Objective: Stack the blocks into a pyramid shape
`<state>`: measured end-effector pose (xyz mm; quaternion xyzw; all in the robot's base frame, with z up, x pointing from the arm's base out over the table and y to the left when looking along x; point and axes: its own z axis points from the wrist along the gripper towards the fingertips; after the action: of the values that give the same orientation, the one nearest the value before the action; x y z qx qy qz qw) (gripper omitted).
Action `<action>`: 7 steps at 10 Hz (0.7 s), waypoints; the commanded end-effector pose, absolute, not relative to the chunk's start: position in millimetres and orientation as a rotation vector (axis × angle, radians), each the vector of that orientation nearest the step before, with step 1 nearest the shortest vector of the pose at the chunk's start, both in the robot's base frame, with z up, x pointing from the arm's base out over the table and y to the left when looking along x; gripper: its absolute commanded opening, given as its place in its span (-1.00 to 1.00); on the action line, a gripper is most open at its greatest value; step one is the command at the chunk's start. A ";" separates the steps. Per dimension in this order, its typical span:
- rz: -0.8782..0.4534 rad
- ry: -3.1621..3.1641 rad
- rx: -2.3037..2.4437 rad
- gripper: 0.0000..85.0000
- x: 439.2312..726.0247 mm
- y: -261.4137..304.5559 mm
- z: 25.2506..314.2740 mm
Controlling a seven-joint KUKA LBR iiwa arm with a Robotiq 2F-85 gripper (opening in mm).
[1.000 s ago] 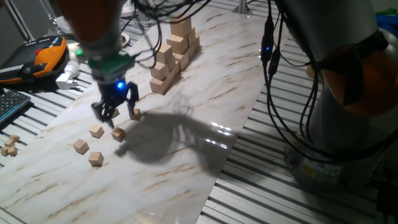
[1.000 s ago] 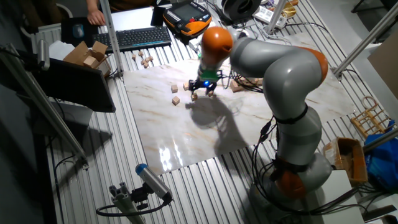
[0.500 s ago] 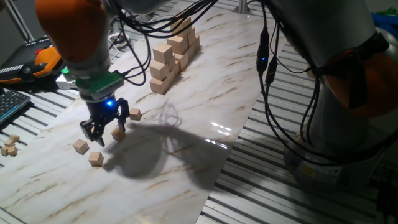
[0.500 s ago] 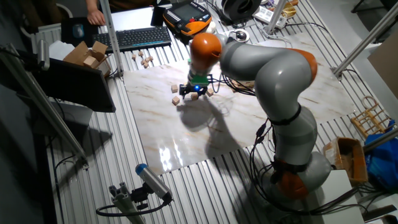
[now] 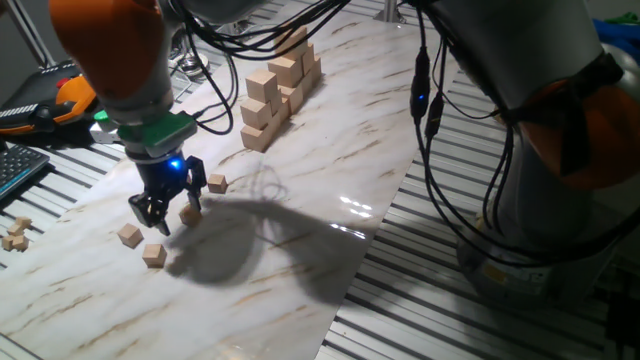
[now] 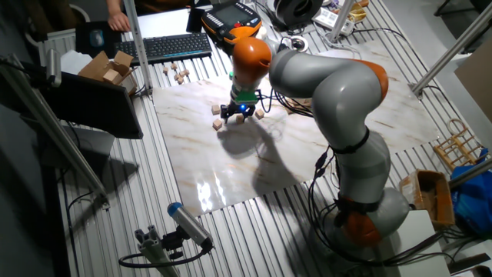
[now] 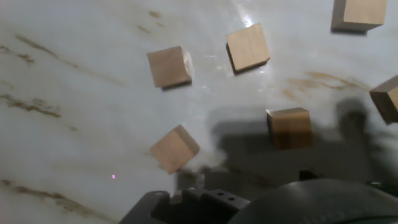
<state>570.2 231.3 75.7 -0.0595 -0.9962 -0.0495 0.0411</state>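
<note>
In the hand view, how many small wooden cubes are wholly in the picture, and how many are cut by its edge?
Cubes wholly in the picture: 4
Cubes cut by the edge: 2
Total: 6

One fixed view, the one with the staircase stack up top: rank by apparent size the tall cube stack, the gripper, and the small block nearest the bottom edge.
1. Tall cube stack, about as large as the gripper.
2. Gripper, about as large as the stack, since it sits nearer the camera.
3. Small block, smallest by far.
</note>
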 end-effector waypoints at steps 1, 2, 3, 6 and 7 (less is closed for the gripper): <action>-0.111 -3.053 -0.015 0.60 570.1 231.9 75.8; -0.049 -3.088 -0.012 0.60 570.1 231.9 75.8; -0.019 -3.131 -0.045 0.60 570.1 231.9 75.8; -0.139 -3.101 -0.063 0.60 570.1 231.9 75.8; -0.128 -3.116 -0.074 0.60 570.1 231.9 75.8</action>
<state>570.5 232.7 75.3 -0.0219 -0.9989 -0.0399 0.0096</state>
